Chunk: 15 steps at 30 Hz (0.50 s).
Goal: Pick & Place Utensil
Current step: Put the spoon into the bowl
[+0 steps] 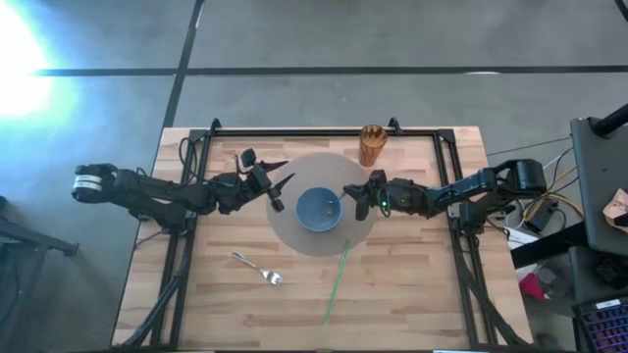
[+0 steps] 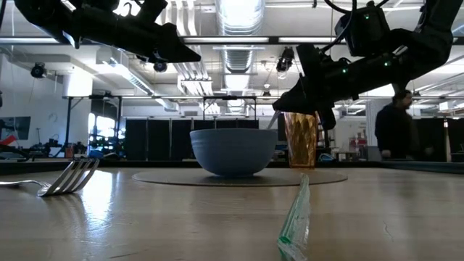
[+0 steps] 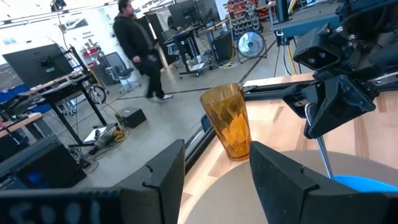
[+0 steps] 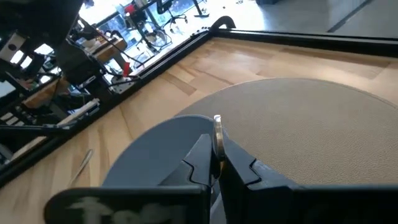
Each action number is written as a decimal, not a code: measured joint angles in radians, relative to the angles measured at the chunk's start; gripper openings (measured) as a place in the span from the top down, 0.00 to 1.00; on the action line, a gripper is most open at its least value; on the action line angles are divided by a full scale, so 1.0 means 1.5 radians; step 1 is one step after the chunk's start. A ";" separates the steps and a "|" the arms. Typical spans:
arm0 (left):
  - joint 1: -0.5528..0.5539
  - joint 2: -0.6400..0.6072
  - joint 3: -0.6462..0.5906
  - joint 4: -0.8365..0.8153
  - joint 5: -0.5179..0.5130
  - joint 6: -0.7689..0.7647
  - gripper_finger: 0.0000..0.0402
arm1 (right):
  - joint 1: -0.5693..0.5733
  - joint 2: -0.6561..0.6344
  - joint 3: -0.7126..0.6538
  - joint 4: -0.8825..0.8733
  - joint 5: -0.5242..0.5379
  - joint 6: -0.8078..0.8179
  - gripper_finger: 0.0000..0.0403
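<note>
We judge the placing step in hand: our right end effector (image 1: 355,199), clamped on a metal utensil (image 4: 217,138), hangs at the blue bowl (image 1: 320,209)'s three o'clock rim; next we must lower and release inside; our left end effector (image 1: 279,186), fingers apart, waits at ten o'clock.

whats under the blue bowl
The blue bowl sits on a round grey mat, which lies on the wooden table. The mat's part directly beneath the bowl is covered. The right gripper holds a spoon over the bowl.

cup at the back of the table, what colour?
Translucent amber-orange. The cup shows best in the left wrist view, standing upright just off the round mat.
</note>
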 joint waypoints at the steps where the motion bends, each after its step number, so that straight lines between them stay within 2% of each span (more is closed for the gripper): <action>1: 0.000 0.000 0.000 0.000 0.000 0.000 0.57 | 0.000 0.000 0.000 0.000 0.000 -0.003 0.98; 15: 0.000 0.000 0.000 0.000 0.000 -0.001 0.57 | 0.000 -0.002 0.001 -0.035 0.004 -0.005 0.96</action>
